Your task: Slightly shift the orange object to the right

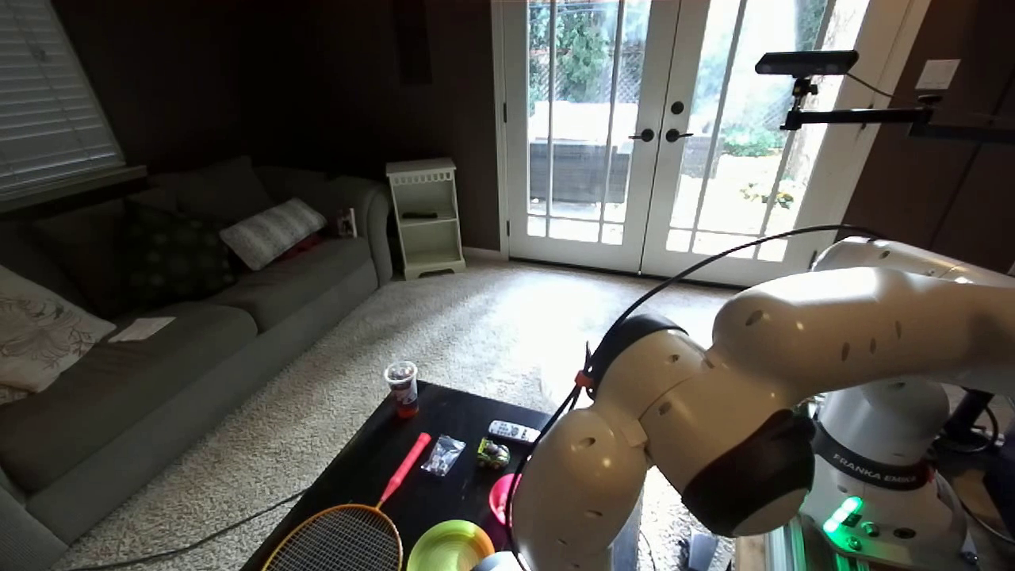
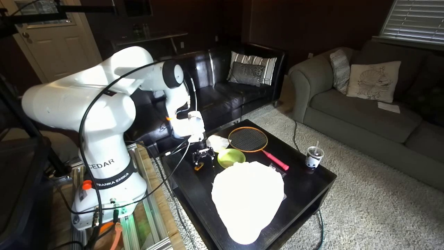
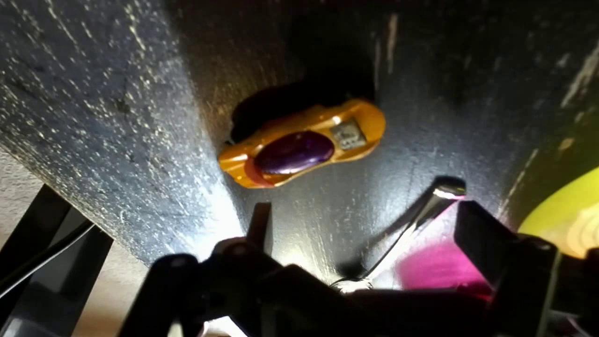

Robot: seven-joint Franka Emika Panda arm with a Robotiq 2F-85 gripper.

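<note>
The orange object is a small, elongated, glossy orange item with a purple oval and a grey patch. It lies on the dark table in the wrist view, tilted slightly, ahead of my fingertips. It also shows as a small orange spot just below the gripper in an exterior view. My gripper is open, its fingers wide apart with nothing held between them. It also shows above the table in an exterior view. The object and the gripper are out of sight in the exterior view dominated by the arm.
A shiny metal utensil and a pink item lie beyond the fingers. A green bowl and a red-handled racket are nearby. A cup, remote and small toy stand farther off. White glare hides some table.
</note>
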